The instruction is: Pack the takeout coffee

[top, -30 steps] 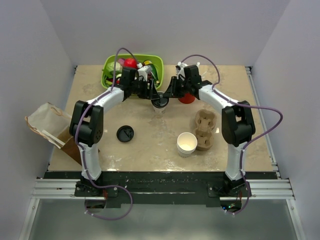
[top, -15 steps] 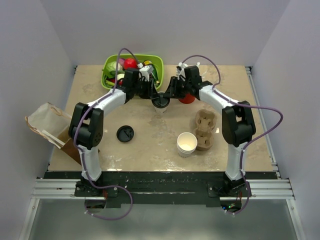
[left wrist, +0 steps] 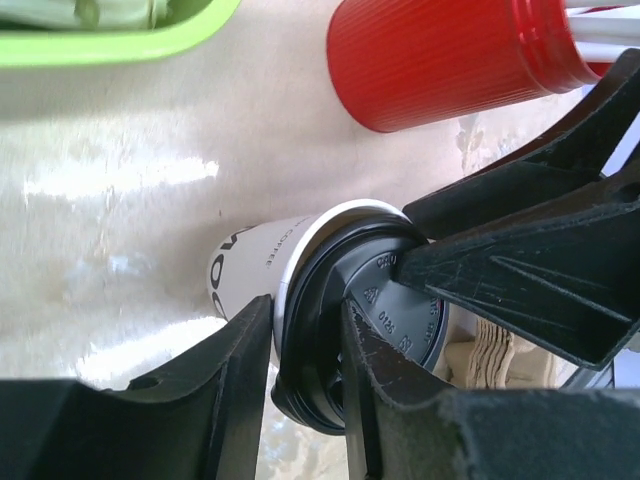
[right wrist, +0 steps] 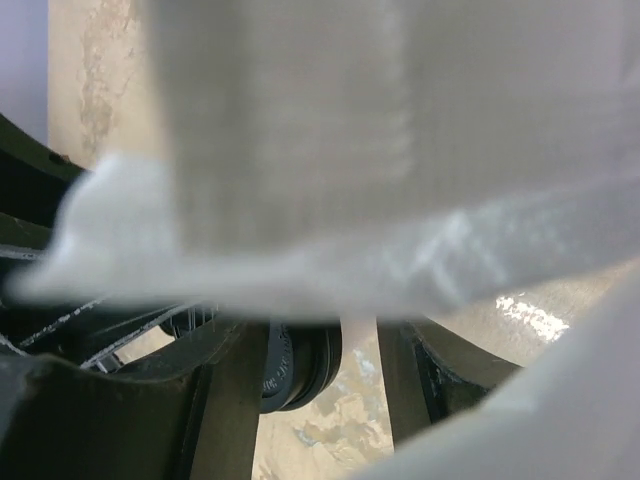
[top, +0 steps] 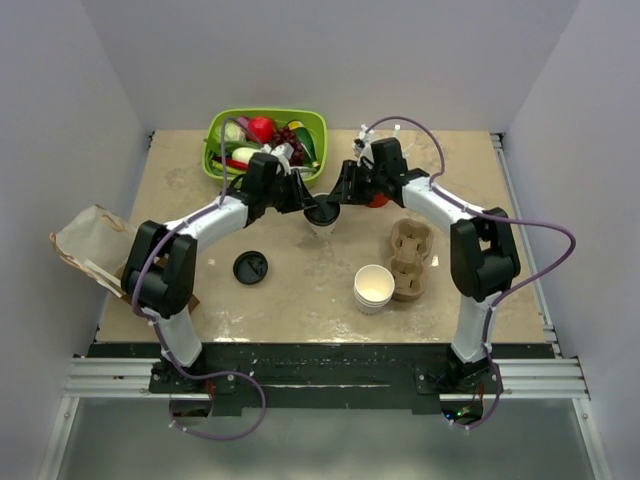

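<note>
Two grippers at the takeout coffee (left wrist: 250,265): left gripper (left wrist: 300,325) pinches its lid rim, right gripper (right wrist: 315,360) gapes around it. Probably light, crushable; hold it by the stiff rim.

Top cam: fixed high behind the near edge, looking down over the whole tabletop (top: 310,290). Left wrist cam: low, very close, facing the takeout coffee (left wrist: 310,265) toward the far edge. Right wrist cam: even closer, mostly blocked by a blurred white shape (right wrist: 300,150); shares only that cup's black lid (right wrist: 300,365).
</note>
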Available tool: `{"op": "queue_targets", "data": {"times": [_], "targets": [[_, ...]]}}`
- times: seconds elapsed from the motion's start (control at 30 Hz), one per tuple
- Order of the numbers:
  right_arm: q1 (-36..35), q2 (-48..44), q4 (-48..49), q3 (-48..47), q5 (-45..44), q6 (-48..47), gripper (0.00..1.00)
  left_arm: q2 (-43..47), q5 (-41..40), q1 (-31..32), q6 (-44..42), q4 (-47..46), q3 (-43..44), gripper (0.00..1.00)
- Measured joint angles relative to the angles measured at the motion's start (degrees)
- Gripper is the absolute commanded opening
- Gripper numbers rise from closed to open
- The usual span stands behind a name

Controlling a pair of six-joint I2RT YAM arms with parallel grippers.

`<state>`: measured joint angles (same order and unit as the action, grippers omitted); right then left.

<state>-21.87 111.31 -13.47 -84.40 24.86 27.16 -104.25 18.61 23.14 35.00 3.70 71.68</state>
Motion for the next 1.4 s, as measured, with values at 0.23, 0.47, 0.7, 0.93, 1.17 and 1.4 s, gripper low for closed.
{"op": "queue_targets", "data": {"times": [0.23,0.47,0.7,0.93,1.17,1.4], "targets": [[-0.2,-1.1,0.7,1.8,0.7,-0.2,0.36,3.8,-10.8,4.2,4.8,1.3,-3.0,0.50],[-0.1,-2.0,4.1,4.5,2.1,-0.8,0.24,4.4,-13.5,5.0,4.6,1.9,-4.1,0.57],[-0.2,-3.7,5.3,6.2,2.0,-0.9,0.09,5.5,-12.9,5.0,3.7,2.3,-4.5,0.61],[-0.1,-4.2,6.1,7.1,1.7,-0.8,0.00,8.4,-11.4,5.0,2.0,5.0,-4.8,0.61],[-0.1,-5.7,7.1,8.3,1.7,-0.6,0.01,10.2,-12.0,5.3,0.3,9.2,-3.9,0.56],[-0.2,-6.8,8.0,8.5,1.4,-0.7,0.01,10.2,-15.3,8.9,-0.3,16.1,1.6,0.51]]}}
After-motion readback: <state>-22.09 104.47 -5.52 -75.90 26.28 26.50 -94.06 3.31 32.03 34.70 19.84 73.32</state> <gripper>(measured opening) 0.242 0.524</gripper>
